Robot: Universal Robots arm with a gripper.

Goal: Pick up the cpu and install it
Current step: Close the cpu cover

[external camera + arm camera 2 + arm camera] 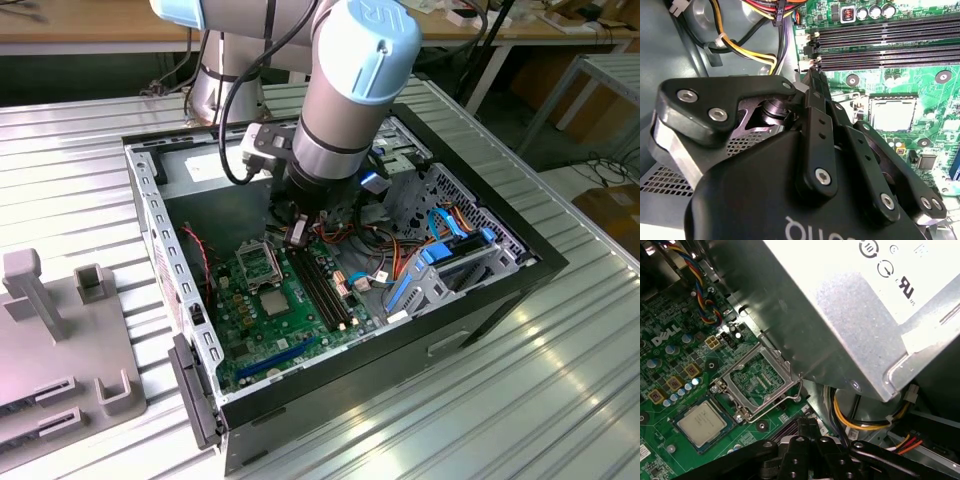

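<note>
The cpu (701, 423) lies flat on the green motherboard (262, 330), just beside the open socket frame (757, 380) with its thin metal lever. In the exterior view the cpu (276, 302) sits on the side of the socket frame that is farther from the grey power supply box (850, 305). In the second wrist view it (893, 113) is near the black memory slots (890, 37).

The gripper (812, 80) hangs above the board, near the ends of the memory slots and apart from the cpu. Its fingers are pressed together and hold nothing.

The chip looks light, thin and stiff, with a smooth metal top that is probably slippery. Its underside is likely fragile, so I judge the two opposite edges are the right place to take it.

It is square, so it has no clear long axis. Its metal top faces up, and its edges run parallel to the socket frame.
</note>
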